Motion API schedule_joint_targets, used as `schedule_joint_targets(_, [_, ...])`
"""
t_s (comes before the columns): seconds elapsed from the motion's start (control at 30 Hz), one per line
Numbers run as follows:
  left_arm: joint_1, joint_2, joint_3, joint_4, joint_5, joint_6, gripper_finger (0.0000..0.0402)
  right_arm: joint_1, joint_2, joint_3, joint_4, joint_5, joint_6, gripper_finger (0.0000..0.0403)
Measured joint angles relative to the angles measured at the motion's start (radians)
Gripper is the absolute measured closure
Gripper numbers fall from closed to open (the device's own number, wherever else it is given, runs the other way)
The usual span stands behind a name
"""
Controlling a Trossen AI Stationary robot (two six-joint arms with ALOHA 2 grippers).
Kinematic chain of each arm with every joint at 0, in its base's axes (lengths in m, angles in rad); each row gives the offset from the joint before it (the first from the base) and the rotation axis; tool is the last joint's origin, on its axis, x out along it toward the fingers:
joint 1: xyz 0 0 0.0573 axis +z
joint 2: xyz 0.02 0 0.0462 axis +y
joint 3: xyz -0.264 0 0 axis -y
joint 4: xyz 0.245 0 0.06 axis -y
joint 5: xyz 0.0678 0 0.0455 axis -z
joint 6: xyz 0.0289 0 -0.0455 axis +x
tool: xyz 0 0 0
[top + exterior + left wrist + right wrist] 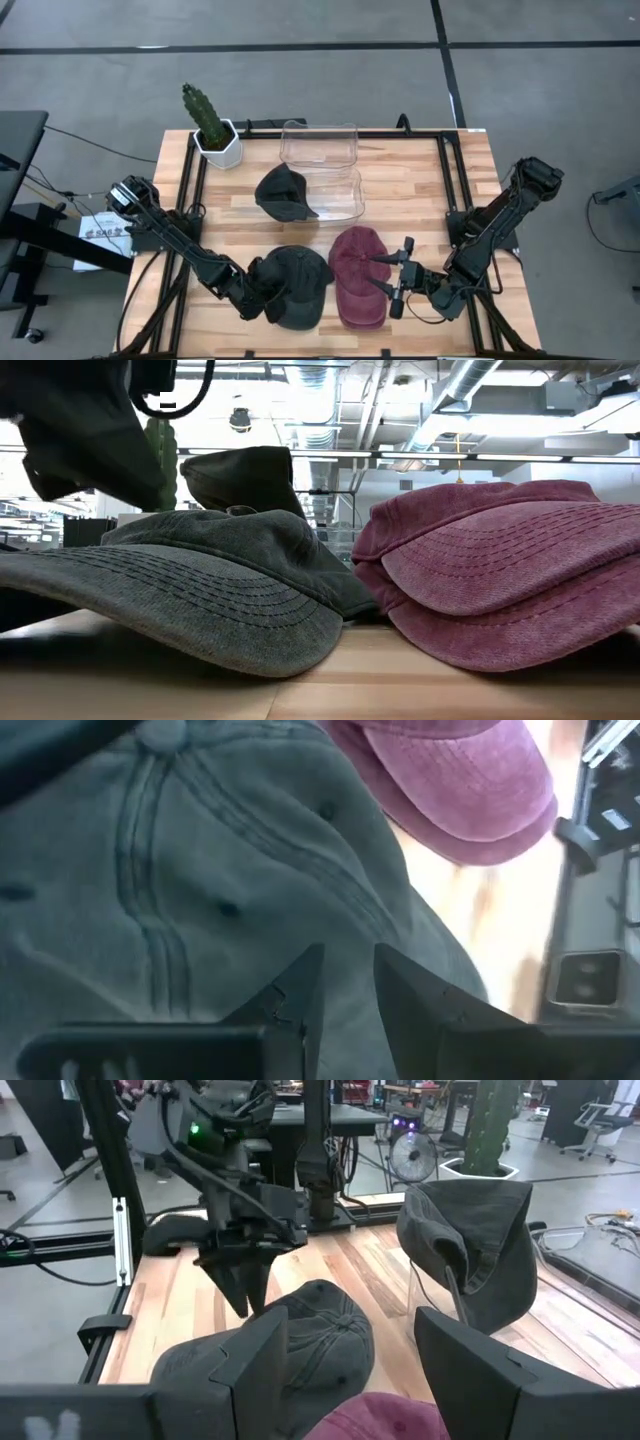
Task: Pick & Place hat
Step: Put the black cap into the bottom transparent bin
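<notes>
A dark grey cap (297, 287) lies on the wooden table near its front edge, brim toward the near edge (190, 595). A maroon cap (357, 278) lies right beside it (500, 570). A third, dark cap (284, 193) hangs over the wall of a clear container (468, 1240). My left gripper (258, 293) stands slanted down over the left side of the grey cap's crown (200, 870). Its fingers are open by a narrow gap (348, 990) with nothing between them. My right gripper (396, 277) hovers open at the maroon cap's right side (345, 1370).
A clear plastic container (335, 145) stands at the table's far middle. A white pot with a cactus (215, 135) stands at the far left. Black frame rails (445, 190) run along the table's sides. Bare wood (225, 215) lies between the caps and the container.
</notes>
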Motion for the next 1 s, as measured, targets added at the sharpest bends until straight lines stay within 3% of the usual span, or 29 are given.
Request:
schedule_joint_targets(0.33, [-0.023, -0.209, 0.000, -0.266, -0.028, -0.060, 0.0331, 0.000, 0.000, 0.000, -0.003, -0.007, 0.000, 0.0191])
schedule_joint_targets(1.0, [0.014, -0.206, -0.159, -0.266, -0.016, 0.004, 0.0350, 0.000, 0.000, 0.000, -0.003, -0.007, -0.006, 0.0191])
